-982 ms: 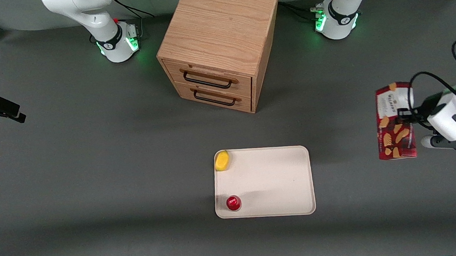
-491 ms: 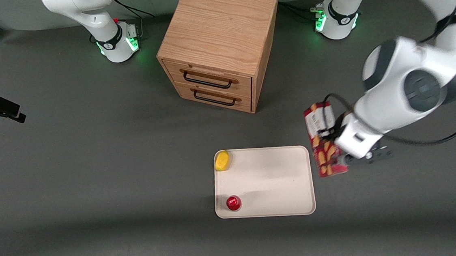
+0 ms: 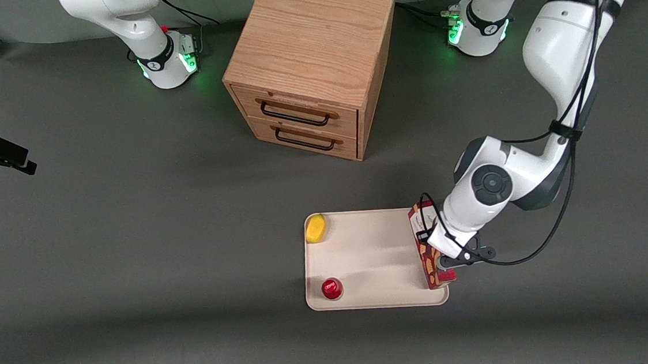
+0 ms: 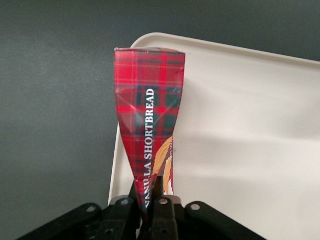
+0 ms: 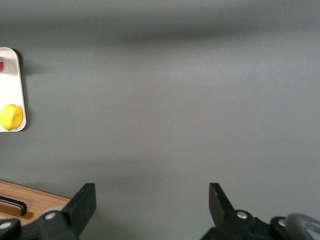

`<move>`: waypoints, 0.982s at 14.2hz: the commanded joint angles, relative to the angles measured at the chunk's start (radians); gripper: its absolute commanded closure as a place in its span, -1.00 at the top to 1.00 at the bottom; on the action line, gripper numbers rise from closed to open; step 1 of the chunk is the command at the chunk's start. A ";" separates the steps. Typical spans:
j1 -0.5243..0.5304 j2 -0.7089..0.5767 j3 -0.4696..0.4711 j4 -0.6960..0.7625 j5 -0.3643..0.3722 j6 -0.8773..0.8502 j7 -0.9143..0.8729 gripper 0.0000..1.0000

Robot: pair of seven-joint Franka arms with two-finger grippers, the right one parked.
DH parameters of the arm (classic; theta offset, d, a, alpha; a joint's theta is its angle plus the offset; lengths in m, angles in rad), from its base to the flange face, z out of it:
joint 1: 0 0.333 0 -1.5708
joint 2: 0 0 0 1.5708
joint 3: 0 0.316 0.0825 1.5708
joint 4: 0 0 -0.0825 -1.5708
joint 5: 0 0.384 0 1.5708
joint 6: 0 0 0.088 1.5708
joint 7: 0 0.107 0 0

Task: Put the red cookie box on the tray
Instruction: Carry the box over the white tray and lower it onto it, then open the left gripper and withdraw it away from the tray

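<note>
The red cookie box (image 3: 429, 253) is pinched in my gripper (image 3: 436, 246), which is shut on it. The box stands on a long edge, tilted, over the rim of the cream tray (image 3: 376, 253) at the working arm's end. I cannot tell whether it touches the tray. In the left wrist view the tartan box (image 4: 150, 115) sticks out from between the shut fingers of the gripper (image 4: 150, 194), with the tray (image 4: 250, 130) under it and its rounded corner beside the box's end.
A yellow lemon (image 3: 315, 228) and a small round red can (image 3: 332, 289) sit on the tray toward the parked arm's end. A wooden two-drawer cabinet (image 3: 309, 67) stands farther from the front camera than the tray. A black cable loops from the wrist.
The arm has carried the box from the working arm's end of the table toward the tray and lowered it over the tray's rim. The box stayed gripped throughout.
</note>
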 commanded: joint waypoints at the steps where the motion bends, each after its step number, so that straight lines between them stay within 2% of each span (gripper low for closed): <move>1: 0.005 -0.048 -0.004 0.010 0.034 -0.031 -0.038 1.00; 3: 0.013 -0.132 -0.006 0.010 0.018 -0.174 -0.024 1.00; 4: 0.014 -0.184 -0.006 0.010 -0.012 -0.254 -0.006 1.00; 6: 0.021 -0.318 0.021 0.011 -0.151 -0.406 0.148 1.00; 8: 0.025 -0.443 0.119 0.010 -0.280 -0.563 0.351 1.00; 11: 0.028 -0.614 0.285 0.002 -0.414 -0.759 0.613 1.00; 14: 0.028 -0.760 0.394 -0.021 -0.428 -0.930 0.781 1.00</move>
